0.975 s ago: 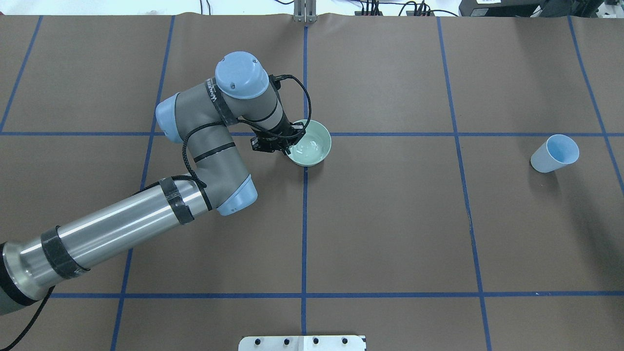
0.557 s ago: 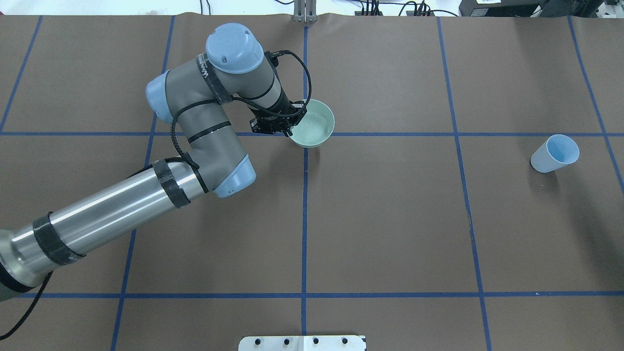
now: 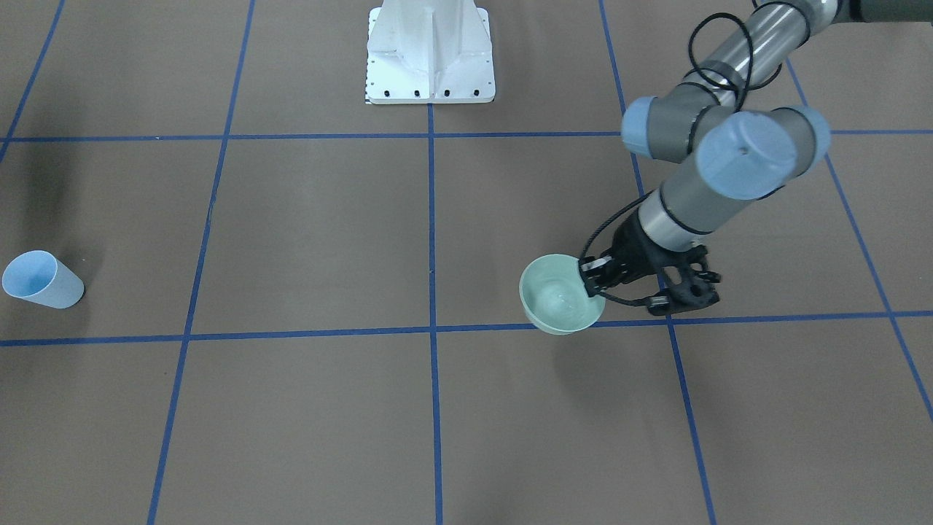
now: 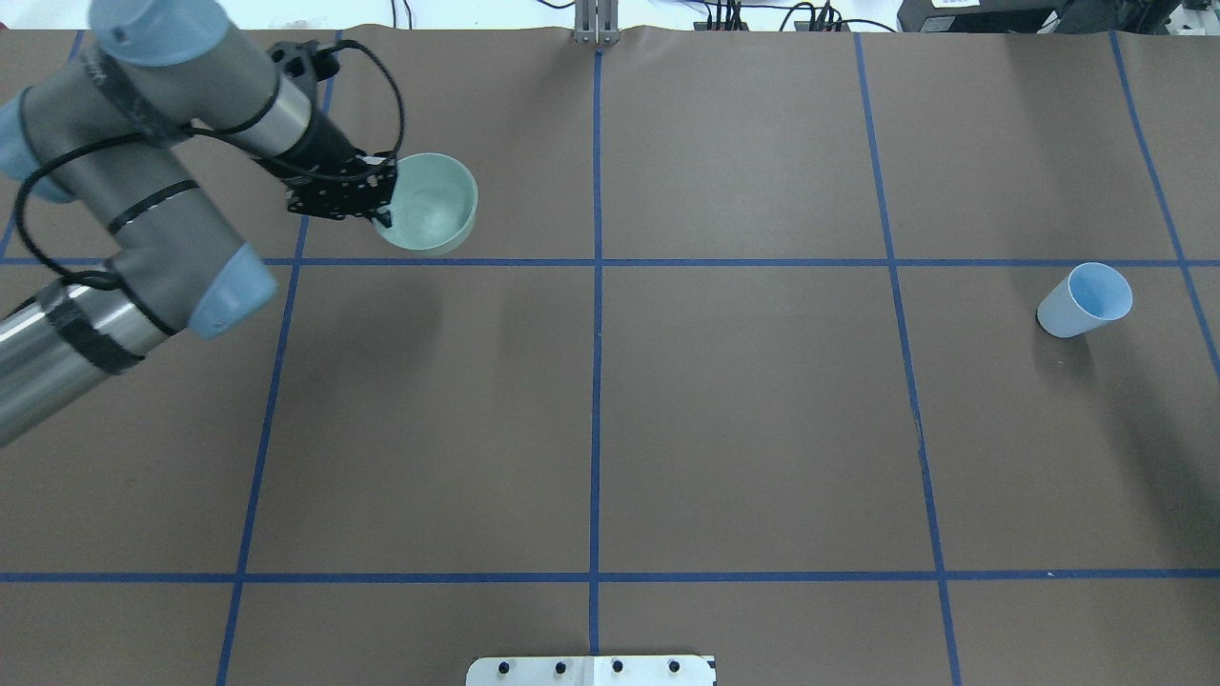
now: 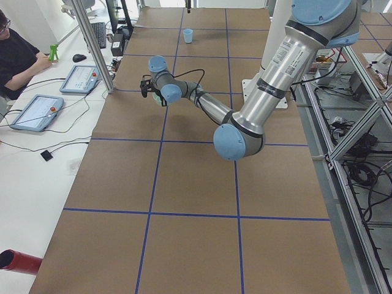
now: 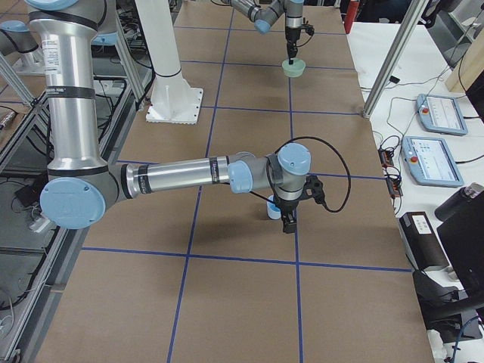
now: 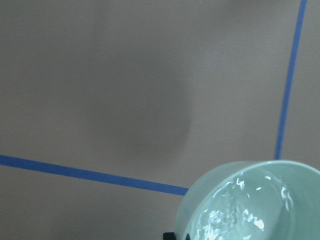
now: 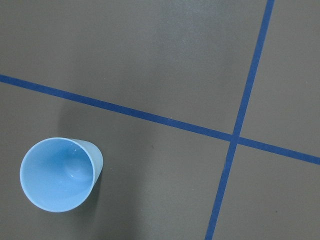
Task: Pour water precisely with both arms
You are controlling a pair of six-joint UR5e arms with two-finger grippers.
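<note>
My left gripper (image 4: 378, 198) is shut on the near-side rim of a mint-green bowl (image 4: 431, 202) and holds it off the table at the far left. The bowl (image 3: 557, 295) casts a shadow below itself. Water (image 7: 240, 212) shows as white glints inside the bowl (image 7: 295, 200). A pale blue cup (image 4: 1087, 298) stands upright alone at the right, seen from above in the right wrist view (image 8: 57, 175). My right gripper (image 6: 288, 218) shows only in the exterior left and right views, close beside the cup (image 6: 272, 206); I cannot tell whether it is open or shut.
Brown paper with blue tape lines (image 4: 596, 381) covers the table. The white bolted pedestal (image 3: 430, 55) stands at the robot's side. A person (image 5: 15, 55) sits at a side desk with tablets (image 5: 35, 111). A red cylinder (image 5: 15, 262) lies at that desk's near end.
The left arm has swung the bowl from the table's centre line well to the left and slightly farther away, holding it throughout. The cup has not moved.
</note>
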